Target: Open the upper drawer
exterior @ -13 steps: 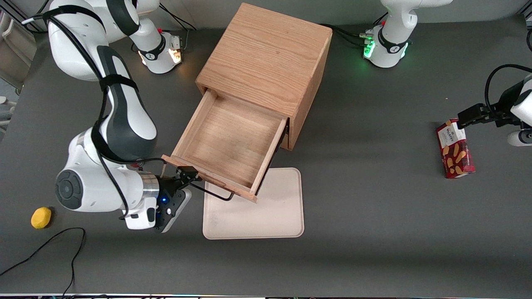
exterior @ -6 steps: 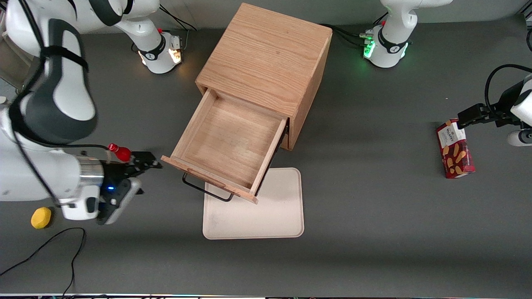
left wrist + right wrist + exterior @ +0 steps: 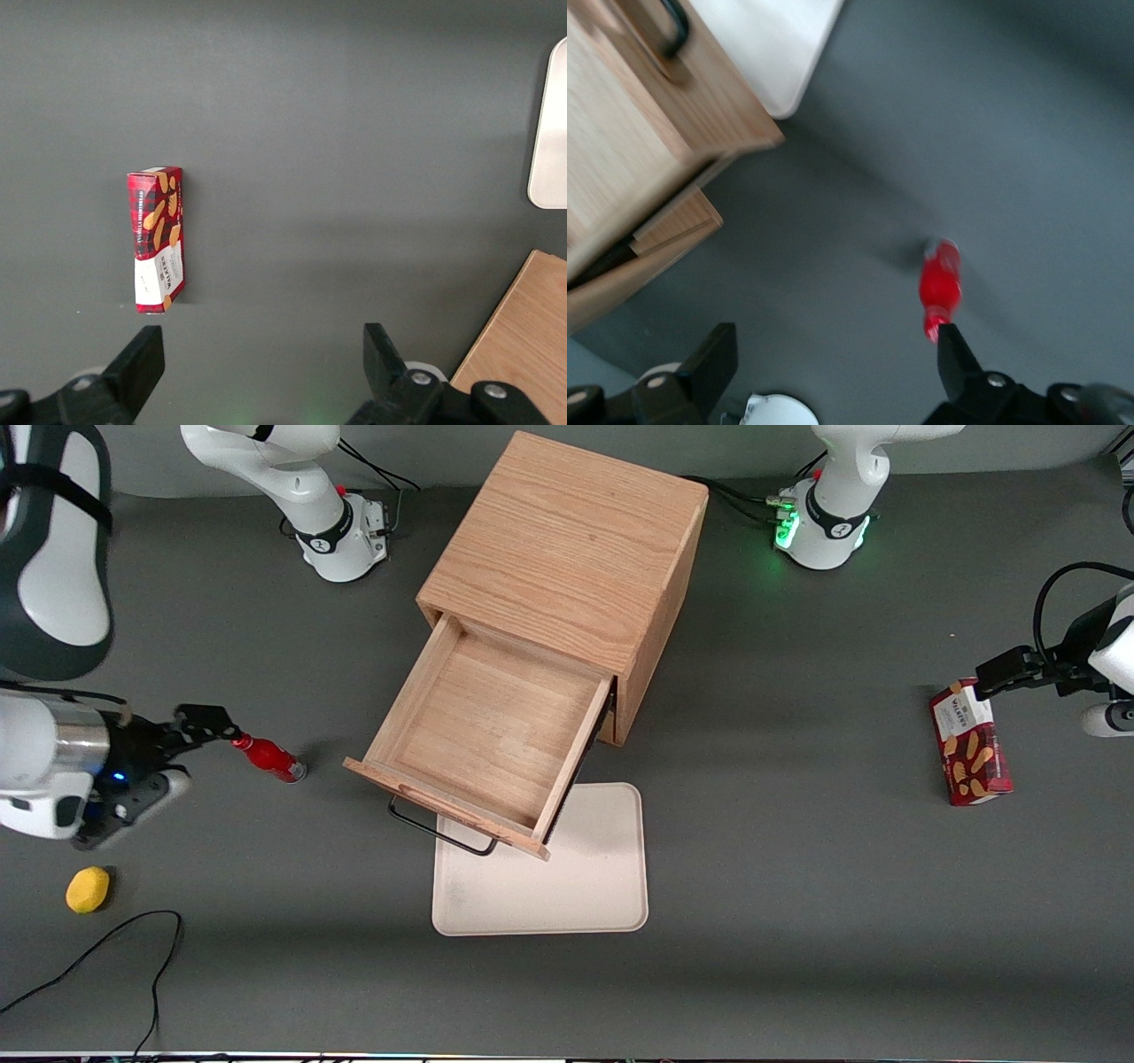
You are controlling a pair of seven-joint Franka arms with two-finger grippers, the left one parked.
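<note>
Since the upper drawer (image 3: pixel 485 742) already stands pulled well out of the cabinet (image 3: pixel 567 549), its bare wooden floor open to view and nothing in it, we judge the opening done or very nearly so. The drawer juts from the cabinet's front toward about 7 o'clock in the front view, its front panel overhanging the edge of the cream tray (image 3: pixel 567 877) that lies flat on the table. The thin black wire handle (image 3: pixel 440 833) hangs off that panel, free, nothing touching it. The gripper (image 3: pixel 205 722) sits well apart from the drawer, out toward the working arm's end of the table at roughly 9 o'clock from the handle, hovering just beside the cap end of a small red bottle (image 3: pixel 268 758) standing upright. From the right wrist view we read the fingers (image 3: pixel 957 359) as spread wide with nothing between them; the bottle (image 3: pixel 940 285) shows between and ahead of them, not gripped. On handling, we judge the drawer a stiff, light wooden box that slides straight along its runners; the wire handle is the only sensible hold, taken at its middle so the pull stays square and the box does not rack. The wire is thin and smooth, so a pinch could slip. A lemon (image 3: pixel 88 889) lies nearer the front camera than the gripper; a biscuit box (image 3: pixel 969 742) lies toward the parked arm's end.
</note>
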